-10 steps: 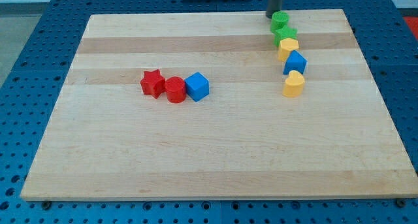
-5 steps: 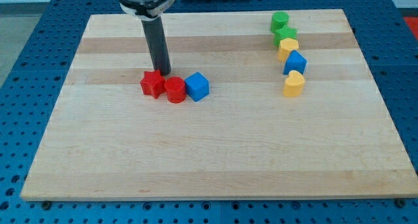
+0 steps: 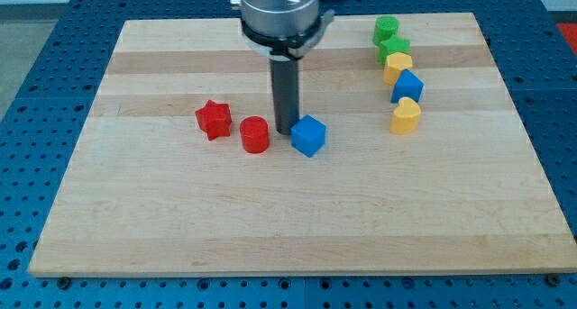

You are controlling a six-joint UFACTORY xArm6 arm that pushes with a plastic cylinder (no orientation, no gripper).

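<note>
My tip (image 3: 287,131) rests on the board just left of the blue cube (image 3: 308,135), touching or nearly touching its upper left side. The red cylinder (image 3: 255,134) lies a short way to the tip's left, apart from it. Further left sits the red star (image 3: 214,120). The three blocks are spread apart from one another.
Down the view's right side runs a column of blocks: a green cylinder (image 3: 387,28), a green block (image 3: 394,49), a yellow block (image 3: 398,68), a blue block (image 3: 407,86) and a yellow block (image 3: 406,116). The wooden board (image 3: 288,219) lies on a blue pegboard.
The tip went from the top right, to above the red pair, then to the blue cube. The cube slid right and down; the red cylinder shifted down-right, off the star.
</note>
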